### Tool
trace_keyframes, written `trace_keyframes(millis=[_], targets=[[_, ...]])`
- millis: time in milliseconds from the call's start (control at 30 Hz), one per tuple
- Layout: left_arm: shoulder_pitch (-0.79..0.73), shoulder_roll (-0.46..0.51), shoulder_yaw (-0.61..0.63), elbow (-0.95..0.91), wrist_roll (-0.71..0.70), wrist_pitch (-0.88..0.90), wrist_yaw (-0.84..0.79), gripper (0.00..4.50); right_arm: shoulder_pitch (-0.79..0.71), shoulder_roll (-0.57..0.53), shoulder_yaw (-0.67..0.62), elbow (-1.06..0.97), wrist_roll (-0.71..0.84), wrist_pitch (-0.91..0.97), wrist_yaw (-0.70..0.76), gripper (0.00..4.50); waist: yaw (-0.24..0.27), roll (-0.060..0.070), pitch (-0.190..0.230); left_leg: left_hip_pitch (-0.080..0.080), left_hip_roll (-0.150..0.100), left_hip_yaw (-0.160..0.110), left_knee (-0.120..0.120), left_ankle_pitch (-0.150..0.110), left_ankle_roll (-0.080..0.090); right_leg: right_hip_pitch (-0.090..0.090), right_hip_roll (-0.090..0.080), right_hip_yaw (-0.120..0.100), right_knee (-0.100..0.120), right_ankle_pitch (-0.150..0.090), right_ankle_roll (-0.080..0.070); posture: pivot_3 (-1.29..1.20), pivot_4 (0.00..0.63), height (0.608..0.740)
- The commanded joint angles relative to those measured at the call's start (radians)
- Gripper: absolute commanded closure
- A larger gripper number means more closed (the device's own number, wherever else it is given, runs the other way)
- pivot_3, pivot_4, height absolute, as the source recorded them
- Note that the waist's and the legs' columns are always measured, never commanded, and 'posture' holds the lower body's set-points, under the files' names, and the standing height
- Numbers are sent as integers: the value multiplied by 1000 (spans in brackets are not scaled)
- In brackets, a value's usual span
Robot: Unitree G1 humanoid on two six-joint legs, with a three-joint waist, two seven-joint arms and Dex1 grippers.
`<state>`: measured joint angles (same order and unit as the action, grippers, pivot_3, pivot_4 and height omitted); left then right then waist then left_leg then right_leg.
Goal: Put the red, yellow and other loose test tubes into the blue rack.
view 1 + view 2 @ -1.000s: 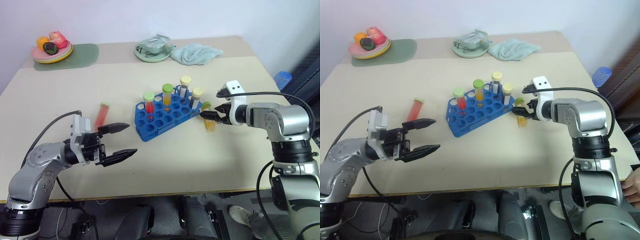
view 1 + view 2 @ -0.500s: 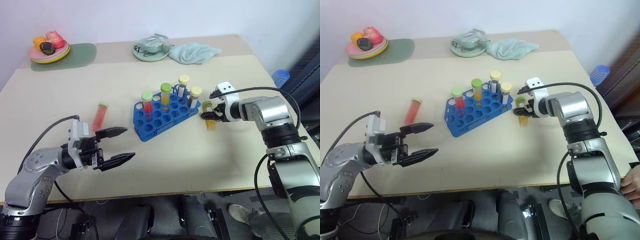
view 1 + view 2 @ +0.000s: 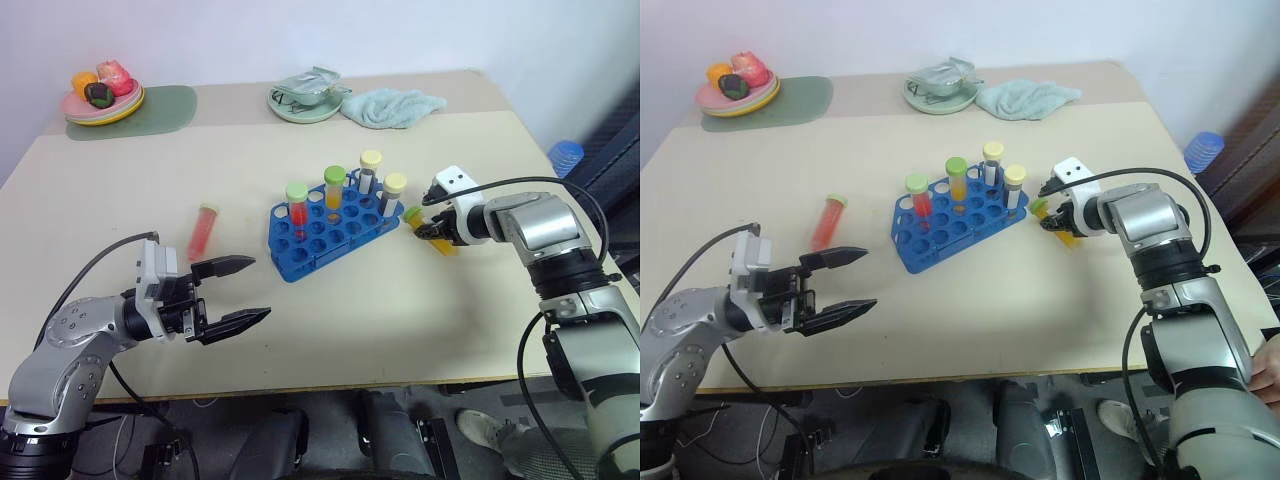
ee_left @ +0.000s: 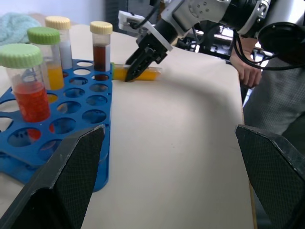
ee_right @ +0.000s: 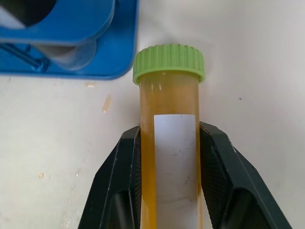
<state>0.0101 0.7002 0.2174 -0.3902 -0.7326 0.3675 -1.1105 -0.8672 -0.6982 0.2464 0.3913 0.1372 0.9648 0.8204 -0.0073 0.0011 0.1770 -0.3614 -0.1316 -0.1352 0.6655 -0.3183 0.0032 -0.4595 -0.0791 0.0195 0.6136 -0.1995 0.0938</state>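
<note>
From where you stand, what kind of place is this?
Probably a robot practice bench made up like a lab: a beige table with a blue test tube rack, capped sample tubes, and cables underneath.

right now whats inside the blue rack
Four capped tubes stand in the blue rack: red, yellow-orange, and two cream-capped. The other holes look empty; tube bottoms are hidden by the rack.

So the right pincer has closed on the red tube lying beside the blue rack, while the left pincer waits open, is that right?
Not quite: the tube in the right pincer is the yellow-orange tube with the green cap, not a red one, as the right wrist view shows. It does lie beside the blue rack, and the left pincer waits open. The loose red tube lies on the rack's other side.
</note>
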Motion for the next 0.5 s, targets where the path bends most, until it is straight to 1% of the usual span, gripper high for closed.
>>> trace_keyframes(millis=[33,133,167,267,333,400,433,500], targets=[[-7,7,18,-7,-12,-10,-8,0,62,-74,-35,-136,38,15,76,3101,3,0,0,0,0,0,0,0,0,0,0,0,0,0,0,0,150,740],[1,6,21,-9,-12,-12,-9,0,199,-178,-81,-354,109,8,171,3101,12,0,0,-1,0,0,0,0,1,-1,0,0,-1,0,0,0,150,740],[3,6,22,-10,-13,-12,-9,0,267,-203,-119,-438,144,-21,201,3101,16,0,0,-3,0,0,0,-1,1,-3,0,0,-1,0,0,0,150,740],[5,4,20,-6,-13,-12,-11,0,420,-227,-226,-630,244,-45,244,3101,19,0,0,-4,0,0,0,-1,1,-3,0,-1,-2,0,0,0,150,740],[-5,6,12,2,-12,-11,-16,0,464,-149,-321,-704,328,-61,211,3101,16,0,0,-3,1,1,1,-1,1,-3,0,0,-1,0,1,0,150,740],[-25,6,5,13,-12,-8,-19,0,468,-28,-399,-728,403,-117,160,3101,13,-1,1,-1,2,2,2,-1,1,-1,1,0,-1,2,1,0,150,740],[-36,7,3,20,-12,-6,-21,0,458,39,-427,-726,435,-150,132,3101,14,-2,1,0,2,3,1,-3,5,1,1,0,-1,3,0,0,150,740],[-54,11,-1,34,-10,-4,-30,0,435,150,-457,-710,472,-195,75,3101,14,-2,1,6,3,3,1,-3,5,6,2,0,-1,4,0,0,150,740]])
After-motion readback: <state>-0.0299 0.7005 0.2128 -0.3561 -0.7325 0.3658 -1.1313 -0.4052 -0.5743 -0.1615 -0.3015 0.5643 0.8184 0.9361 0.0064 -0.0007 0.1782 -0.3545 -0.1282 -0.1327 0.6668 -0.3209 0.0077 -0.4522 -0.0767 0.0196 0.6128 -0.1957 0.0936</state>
